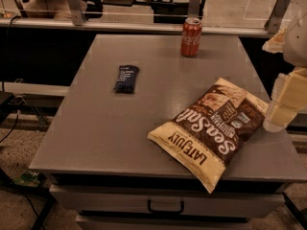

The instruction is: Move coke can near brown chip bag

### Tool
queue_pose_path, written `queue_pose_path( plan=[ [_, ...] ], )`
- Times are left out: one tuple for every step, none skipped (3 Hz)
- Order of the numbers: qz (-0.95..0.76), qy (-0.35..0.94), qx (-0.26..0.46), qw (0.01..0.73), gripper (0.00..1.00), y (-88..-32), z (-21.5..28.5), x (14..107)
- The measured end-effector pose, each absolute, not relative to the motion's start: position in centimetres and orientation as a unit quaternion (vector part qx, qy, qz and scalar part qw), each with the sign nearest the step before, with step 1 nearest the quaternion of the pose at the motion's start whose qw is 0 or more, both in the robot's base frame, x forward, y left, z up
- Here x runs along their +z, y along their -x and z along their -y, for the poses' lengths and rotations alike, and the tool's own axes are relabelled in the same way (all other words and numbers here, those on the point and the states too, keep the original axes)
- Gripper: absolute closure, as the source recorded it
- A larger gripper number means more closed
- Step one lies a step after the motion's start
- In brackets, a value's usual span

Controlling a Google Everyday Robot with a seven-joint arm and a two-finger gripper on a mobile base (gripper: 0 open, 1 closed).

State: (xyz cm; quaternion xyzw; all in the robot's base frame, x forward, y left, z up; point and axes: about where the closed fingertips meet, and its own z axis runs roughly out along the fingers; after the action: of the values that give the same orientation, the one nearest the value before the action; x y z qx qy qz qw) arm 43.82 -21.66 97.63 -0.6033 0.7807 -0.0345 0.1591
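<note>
- Where the grey table [105, 128] ends on the right, the gripper [283, 107] hangs by the far corner of the brown chip bag [211, 128], on a pale arm coming down from the upper right. It is spread wide open.
- The coke can [191, 37] stands upright near the back edge, well apart from bag and gripper, with white script on red.
- The bag lies flat at front right, lettered "Sea Salt" and "LATE JULY".
- A dark blue snack packet [126, 78] lies left of centre, its print unreadable.
</note>
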Motion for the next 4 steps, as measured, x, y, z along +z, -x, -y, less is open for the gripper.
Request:
queue_pose_path(
  plan=[
    [-0.781, 0.603, -0.035, 0.159, 0.0, -43.8, 21.7, 97.6],
    [-0.783, 0.598, -0.031, 0.169, 0.0, -45.8, 21.7, 97.7],
    [-0.785, 0.587, -0.028, 0.194, 0.0, -50.3, 21.8, 97.4],
    [-0.797, 0.56, -0.023, 0.224, 0.0, -55.2, 22.2, 97.0]
  ],
)
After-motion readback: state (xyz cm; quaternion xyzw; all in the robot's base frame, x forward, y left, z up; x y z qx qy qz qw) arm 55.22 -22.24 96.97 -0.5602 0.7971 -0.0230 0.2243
